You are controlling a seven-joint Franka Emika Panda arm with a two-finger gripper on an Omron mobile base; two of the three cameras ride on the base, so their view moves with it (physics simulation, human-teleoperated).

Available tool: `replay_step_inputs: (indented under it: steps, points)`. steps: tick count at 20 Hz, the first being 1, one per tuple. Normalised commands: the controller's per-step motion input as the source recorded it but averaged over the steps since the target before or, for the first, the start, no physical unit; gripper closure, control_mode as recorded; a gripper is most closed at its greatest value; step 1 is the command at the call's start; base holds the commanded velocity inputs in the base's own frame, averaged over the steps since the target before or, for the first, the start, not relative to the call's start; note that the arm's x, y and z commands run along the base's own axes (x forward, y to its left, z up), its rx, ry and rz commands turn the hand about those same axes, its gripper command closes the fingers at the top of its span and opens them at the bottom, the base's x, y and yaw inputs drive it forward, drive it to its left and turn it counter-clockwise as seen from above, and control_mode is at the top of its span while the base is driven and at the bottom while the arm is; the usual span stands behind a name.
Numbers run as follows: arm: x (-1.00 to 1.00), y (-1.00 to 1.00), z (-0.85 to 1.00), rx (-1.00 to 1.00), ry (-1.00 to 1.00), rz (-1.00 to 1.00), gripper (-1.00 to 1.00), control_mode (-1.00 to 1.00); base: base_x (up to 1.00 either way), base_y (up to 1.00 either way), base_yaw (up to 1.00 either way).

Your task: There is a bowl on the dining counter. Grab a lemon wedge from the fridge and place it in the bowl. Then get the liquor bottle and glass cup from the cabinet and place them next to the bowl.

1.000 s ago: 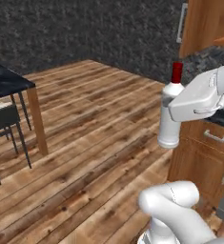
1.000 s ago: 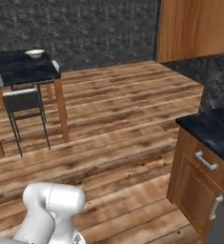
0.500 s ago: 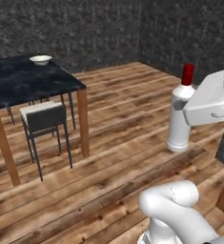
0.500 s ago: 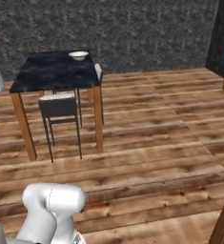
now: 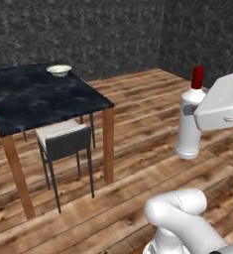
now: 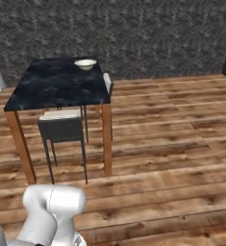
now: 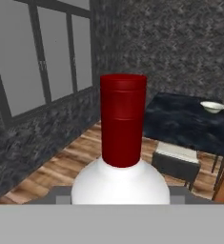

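Observation:
My gripper (image 5: 193, 110) is shut on the liquor bottle (image 5: 189, 135), a white bottle with a red cap, and holds it upright in the air at the right of the left base view. In the hand view the liquor bottle (image 7: 123, 119) rises close in front, red cap on top. The pale bowl (image 5: 59, 70) sits near the far edge of the dark marble dining counter (image 5: 33, 101), well to the left of the gripper. It appears as the bowl (image 6: 85, 63) on the dining counter (image 6: 56, 89) from the right base. The lemon wedge, glass cup, fridge and cabinet are out of view.
A dark chair (image 5: 63, 141) with a pale seat is tucked under the counter's near side; the same chair (image 6: 61, 127) shows from the right base. Wooden floor (image 6: 172, 144) stretches between me and the counter. Dark stone walls close the room, and a large window (image 7: 42, 57) is in the hand view.
The whole picture has shifted: the base has turned away from the wooden units toward the dining counter, which now looks closer. The bottle stays in the gripper.

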Motion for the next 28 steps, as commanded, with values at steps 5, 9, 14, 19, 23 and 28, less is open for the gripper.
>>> replay_step_inputs:
  steps: [5, 9, 14, 19, 23, 28]
  points:
    - [0.0, 0.0, 0.0, 0.0, 0.0, 0.0, 1.0, 1.0, 1.0, 0.32, 0.03]
    - [0.0, 0.0, 0.0, 0.0, 0.0, 0.0, 1.0, 1.0, 1.0, 0.07, 0.07]
    - [0.0, 0.0, 0.0, 0.0, 0.0, 0.0, 1.0, 1.0, 1.0, -0.05, 0.17]
    - [0.0, 0.0, 0.0, 0.0, 0.0, 0.0, 1.0, 1.0, 1.0, -0.46, 0.34]
    - [0.0, 0.0, 0.0, 0.0, 0.0, 0.0, 1.0, 1.0, 0.89, -0.8, 0.4]
    - [0.0, 0.0, 0.0, 0.0, 0.0, 0.0, 1.0, 1.0, 0.67, -1.0, 0.42]
